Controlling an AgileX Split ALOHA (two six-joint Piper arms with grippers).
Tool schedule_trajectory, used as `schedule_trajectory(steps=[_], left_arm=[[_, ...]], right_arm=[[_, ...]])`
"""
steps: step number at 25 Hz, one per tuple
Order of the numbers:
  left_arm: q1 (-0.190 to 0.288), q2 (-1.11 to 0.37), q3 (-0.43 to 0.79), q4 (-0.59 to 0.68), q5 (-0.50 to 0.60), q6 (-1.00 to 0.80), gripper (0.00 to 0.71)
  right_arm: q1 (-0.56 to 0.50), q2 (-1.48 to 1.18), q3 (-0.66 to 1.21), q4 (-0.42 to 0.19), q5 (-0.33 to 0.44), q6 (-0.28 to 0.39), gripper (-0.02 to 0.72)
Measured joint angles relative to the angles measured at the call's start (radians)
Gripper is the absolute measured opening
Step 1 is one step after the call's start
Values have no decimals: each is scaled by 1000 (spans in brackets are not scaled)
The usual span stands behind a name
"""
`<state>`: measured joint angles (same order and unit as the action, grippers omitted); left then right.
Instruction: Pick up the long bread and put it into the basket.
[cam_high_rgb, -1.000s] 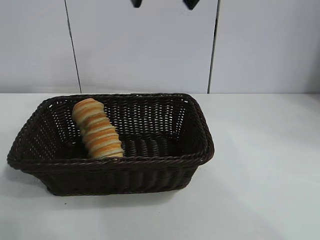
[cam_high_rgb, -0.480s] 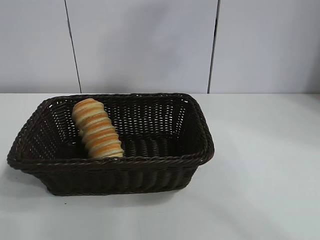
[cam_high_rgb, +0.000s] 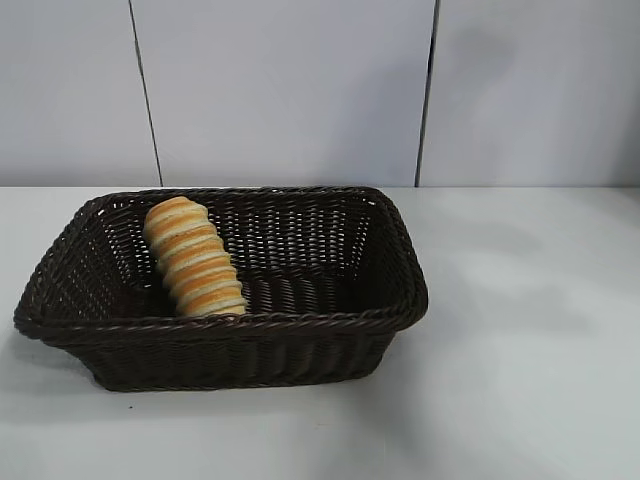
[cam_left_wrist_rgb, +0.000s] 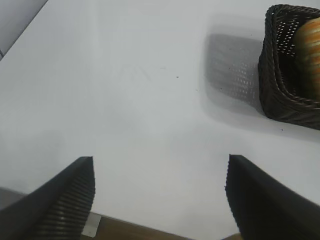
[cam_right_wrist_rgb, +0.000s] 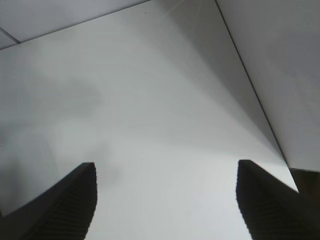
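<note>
While long bread (cam_high_rgb: 194, 258) lies inside basket (cam_high_rgb: 300, 322) — left gripper (cam_left_wrist_rgb: 159, 197), right gripper (cam_right_wrist_rgb: 165, 200) both spread apart, empty

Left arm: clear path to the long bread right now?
Probably yes: the left gripper is open over bare table, and the long bread lies uncovered in the basket; only the rim needs clearing.
</note>
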<state>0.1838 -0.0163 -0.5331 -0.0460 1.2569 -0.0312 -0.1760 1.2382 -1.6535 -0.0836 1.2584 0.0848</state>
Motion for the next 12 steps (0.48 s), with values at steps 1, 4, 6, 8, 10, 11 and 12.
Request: schedule_trajectory(steps=[1, 4, 6, 8, 10, 11, 12], left_arm=[[0, 0, 0, 0, 0, 0, 533], [0, 0, 0, 1, -16, 0, 533], [-1, 0, 0, 1, -33, 0, 533], [-11, 0, 0, 2, -31, 0, 533], [-31, 0, 0, 4, -26, 0, 533], [-43, 0, 0, 8, -22, 0, 533], [-55, 0, 0, 12, -22, 0, 533]], right_arm=[[0, -65, 0, 1, 0, -10, 536], [0, -277, 0, 2, 3, -37, 536], [0, -441, 13, -7, 3, -50, 536], [5, -605, 67, -38, 4, -56, 536], [38, -773, 166, -62, -1, -49, 536], [63, -861, 237, -66, -4, -39, 536], [89, -943, 316, -62, -2, -31, 536]])
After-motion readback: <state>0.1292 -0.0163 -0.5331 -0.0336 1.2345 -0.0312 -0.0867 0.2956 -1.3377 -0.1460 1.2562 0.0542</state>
